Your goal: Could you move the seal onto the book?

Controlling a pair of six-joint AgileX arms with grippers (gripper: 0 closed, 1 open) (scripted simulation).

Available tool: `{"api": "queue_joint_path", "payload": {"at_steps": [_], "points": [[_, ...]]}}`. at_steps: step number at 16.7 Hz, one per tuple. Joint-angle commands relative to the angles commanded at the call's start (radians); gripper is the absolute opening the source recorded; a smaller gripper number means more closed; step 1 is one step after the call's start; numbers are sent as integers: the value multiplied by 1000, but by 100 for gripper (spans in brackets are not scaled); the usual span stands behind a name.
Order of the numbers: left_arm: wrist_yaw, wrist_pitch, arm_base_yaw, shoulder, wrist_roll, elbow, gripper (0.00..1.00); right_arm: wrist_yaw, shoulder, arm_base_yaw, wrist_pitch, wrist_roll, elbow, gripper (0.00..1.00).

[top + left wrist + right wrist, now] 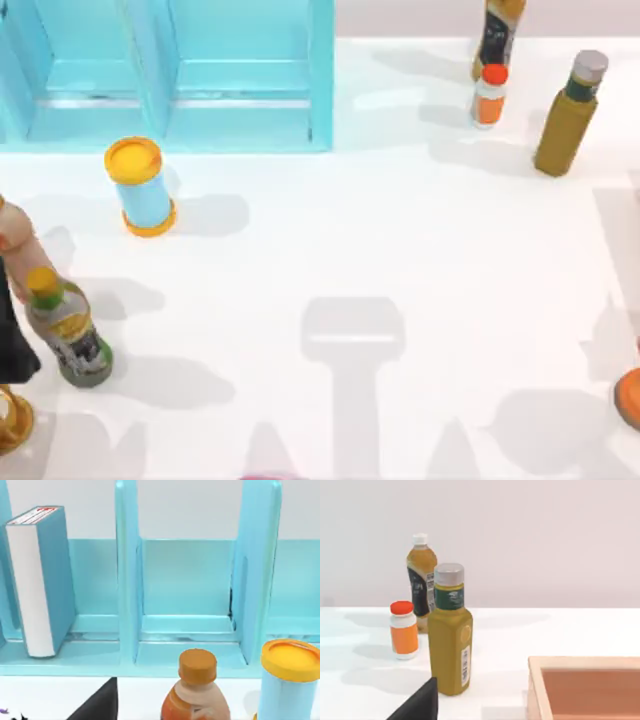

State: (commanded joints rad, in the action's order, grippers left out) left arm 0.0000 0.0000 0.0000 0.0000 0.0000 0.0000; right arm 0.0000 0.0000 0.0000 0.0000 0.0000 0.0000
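White table [400, 230], brightly lit, crossed by soft grey shadows. Light-blue cabinet [230, 80] along the far edge toward the far left corner, split into open compartments by upright dividers. Plain pale wall [530, 540] behind the far edge.

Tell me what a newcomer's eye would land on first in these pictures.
First comes the light-blue cabinet with open compartments along the far left of the table; in the left wrist view the teal book stands upright in one compartment. Next, the yellow-capped blue can stands just in front of the cabinet. At the far right, an olive bottle stands beside a small orange-capped bottle.
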Motion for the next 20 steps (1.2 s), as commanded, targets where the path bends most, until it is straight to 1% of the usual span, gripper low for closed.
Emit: {"api": "queue_joint_path", "payload": {"at_steps": [4,8,12,20], "points": [[8,21,10,30,4,18,100,0,0,0,0,0,0,100],[58,135,65,219,18,110,100,0,0,0,0,0,0,100],[149,309,149,565,26,251,100,0,0,0,0,0,0,100],[377,736,348,1462,38,611,100,0,0,0,0,0,0,100]]}}
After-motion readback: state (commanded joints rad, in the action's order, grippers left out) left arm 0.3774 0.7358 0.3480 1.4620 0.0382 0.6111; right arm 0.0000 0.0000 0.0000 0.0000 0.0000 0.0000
